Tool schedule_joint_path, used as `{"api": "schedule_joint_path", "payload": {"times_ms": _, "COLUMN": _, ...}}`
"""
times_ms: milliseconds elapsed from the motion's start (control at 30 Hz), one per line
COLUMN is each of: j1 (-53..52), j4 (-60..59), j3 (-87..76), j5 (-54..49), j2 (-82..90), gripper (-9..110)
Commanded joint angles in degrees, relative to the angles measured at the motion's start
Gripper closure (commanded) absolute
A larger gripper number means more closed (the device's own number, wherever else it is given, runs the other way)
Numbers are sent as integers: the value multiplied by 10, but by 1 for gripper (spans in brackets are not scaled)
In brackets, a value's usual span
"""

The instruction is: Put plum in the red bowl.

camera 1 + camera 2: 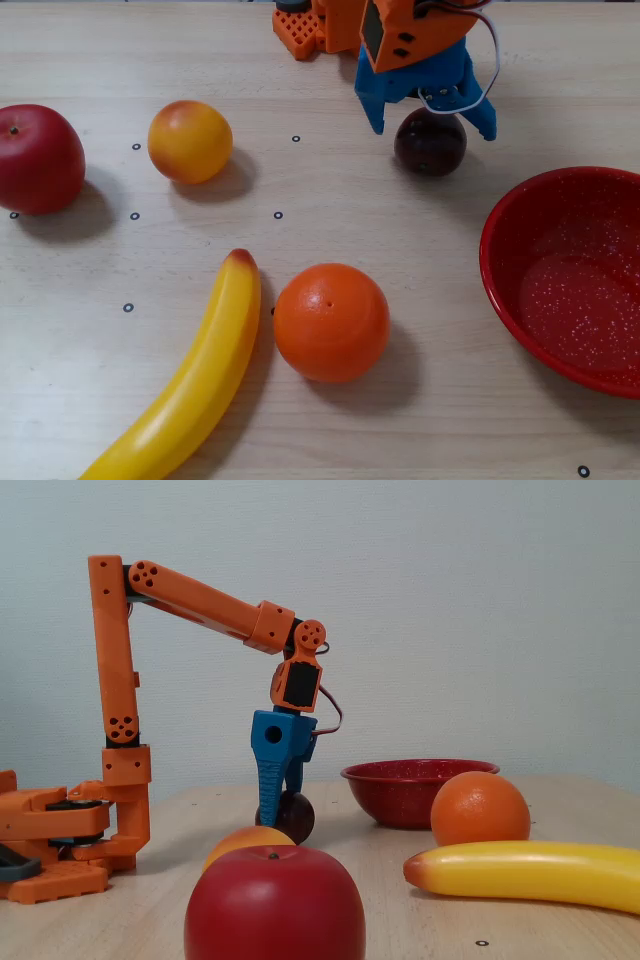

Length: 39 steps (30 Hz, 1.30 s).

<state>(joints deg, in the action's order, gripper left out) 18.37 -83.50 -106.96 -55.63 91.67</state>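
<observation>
Red bowl [500, 262] empty; plum [432, 148] on table [330, 215].

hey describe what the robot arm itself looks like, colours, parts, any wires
The arm is bright orange plastic, built of boxy links with small round screw holes. Black servo blocks sit at its wrist. The gripper is blue, with two long tapering jaws. A thin white cable loops from the wrist to the gripper. Its orange base sits on the table.

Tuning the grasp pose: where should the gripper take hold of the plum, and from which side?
Across its widest middle, coming straight down from above. The plum is round and sits clear of the other fruit, and the open gripper already straddles it, one finger on each side.
</observation>
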Motion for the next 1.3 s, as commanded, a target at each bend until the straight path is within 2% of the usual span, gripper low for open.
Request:
{"api": "schedule_joint_path", "payload": {"times_ms": 0, "j1": -16, "j4": 6, "j3": 51, "j5": -16, "j2": 17, "gripper": 55}}
{"api": "schedule_joint_path", "payload": {"times_ms": 467, "j1": -13, "j4": 0, "j3": 49, "j5": -21, "j2": 8, "gripper": 55}}
{"api": "schedule_joint_path", "payload": {"times_ms": 800, "j1": -12, "j4": -52, "j3": 62, "j5": -46, "j2": 5, "gripper": 57}}
{"api": "schedule_joint_path", "payload": {"times_ms": 1267, "j1": -8, "j4": 20, "j3": 15, "j5": -53, "j2": 1, "gripper": 57}}
